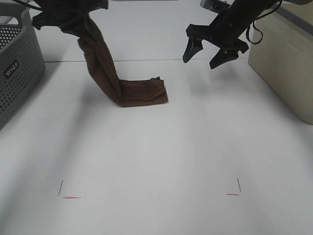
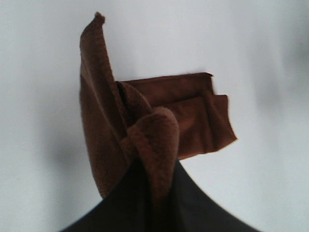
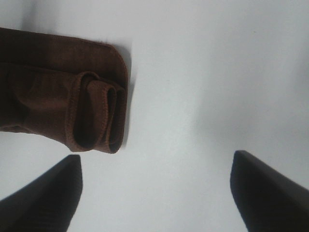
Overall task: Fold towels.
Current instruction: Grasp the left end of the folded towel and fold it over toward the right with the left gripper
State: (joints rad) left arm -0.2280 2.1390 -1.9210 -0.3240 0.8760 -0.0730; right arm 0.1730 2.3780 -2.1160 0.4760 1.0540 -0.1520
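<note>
The dark reddish-brown towel lies partly on the white table, its far end drawn up in a hanging strip to my left gripper at the top left. That gripper is shut on the towel's raised end. From the left wrist, the pinched cloth rises between the dark fingers, with the folded part on the table beyond. My right gripper hovers open above the table, to the right of the towel and apart from it. The right wrist view has the towel's rolled end beside the spread fingertips.
A grey perforated basket stands at the left edge. A beige box stands at the right edge. Red corner marks sit on the near table surface.
</note>
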